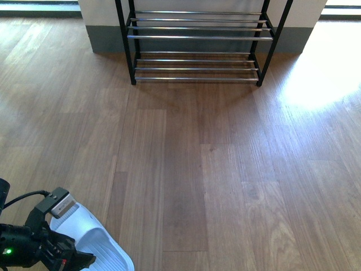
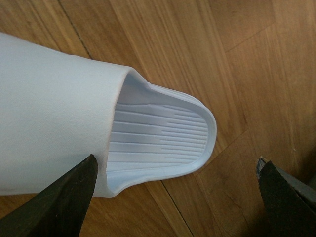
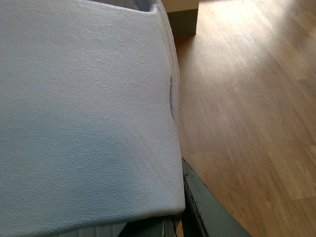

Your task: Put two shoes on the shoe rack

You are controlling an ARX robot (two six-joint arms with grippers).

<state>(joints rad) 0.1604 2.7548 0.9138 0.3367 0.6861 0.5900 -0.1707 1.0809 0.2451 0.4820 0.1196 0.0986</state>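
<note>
A pale blue slide (image 1: 97,240) lies on the wood floor at the bottom left of the front view, partly under my left arm. In the left wrist view this slide (image 2: 74,128) shows its ribbed footbed, and my left gripper (image 2: 177,197) is open just above it, one dark finger (image 2: 64,202) at the strap's edge and the other over bare floor. My right gripper (image 3: 173,224) is shut on a pale blue slide (image 3: 84,123) whose textured strap fills the right wrist view; this arm is out of the front view. The shoe rack (image 1: 197,37) stands at the far wall, its two visible tiers bare.
Wood plank floor (image 1: 214,169) stretches from me to the rack. A white wall with a grey base (image 1: 107,39) stands behind the rack. Bright sunlight (image 1: 321,73) falls on the floor at the right.
</note>
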